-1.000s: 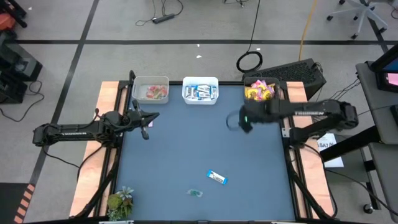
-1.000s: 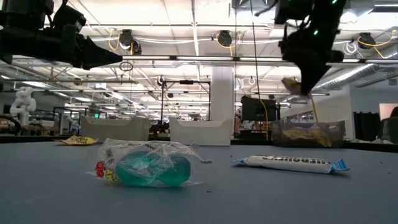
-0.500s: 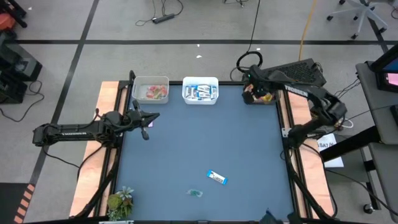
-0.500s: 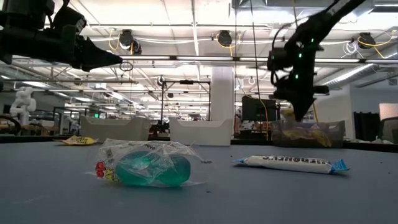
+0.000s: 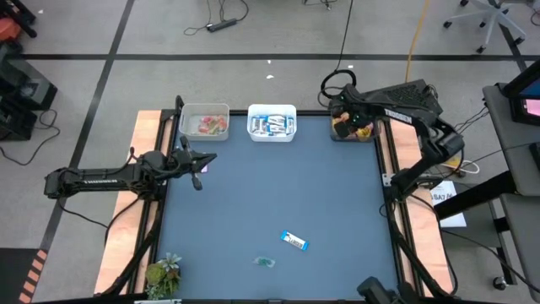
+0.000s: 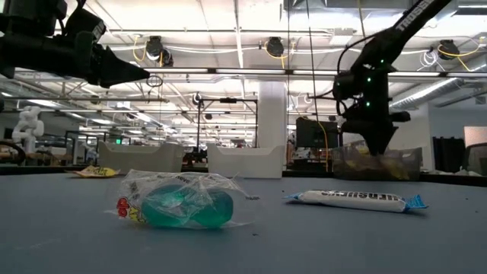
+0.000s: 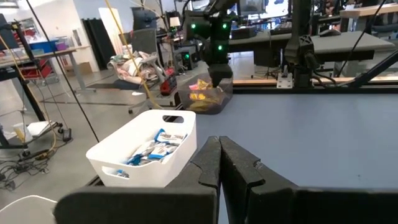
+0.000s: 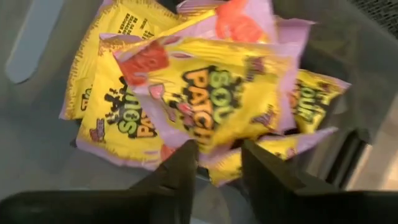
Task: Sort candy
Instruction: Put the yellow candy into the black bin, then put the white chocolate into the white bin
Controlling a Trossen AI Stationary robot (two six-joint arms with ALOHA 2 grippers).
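Note:
My right gripper (image 5: pixel 342 124) hangs over the far right bin (image 5: pixel 375 135) of yellow packets (image 5: pixel 354 127) and dips into it in the low view (image 6: pixel 378 148). In the right wrist view it is open (image 8: pixel 217 152). Its fingers stand on either side of the near edge of the topmost yellow packet (image 8: pixel 217 87), which lies on the pile. My left gripper (image 5: pixel 199 165) is shut and empty (image 7: pixel 219 146), raised over the table's left side. A blue-and-white bar (image 5: pixel 294 241) and a clear-greenish sweet (image 5: pixel 267 262) lie flat on the table near its near edge.
A white bin of blue-and-white bars (image 5: pixel 272 123) and a clear bin of red and pink pieces (image 5: pixel 205 123) stand along the far edge, left of the yellow bin. A green leafy plant (image 5: pixel 163 272) sits at the near left corner. Wooden rails run along both sides.
My right gripper has travelled from over the table's right middle to the far right bin and come down into it. A yellow piece showed at its fingertips a second ago in the low view. The bar and the greenish sweet have stayed put.

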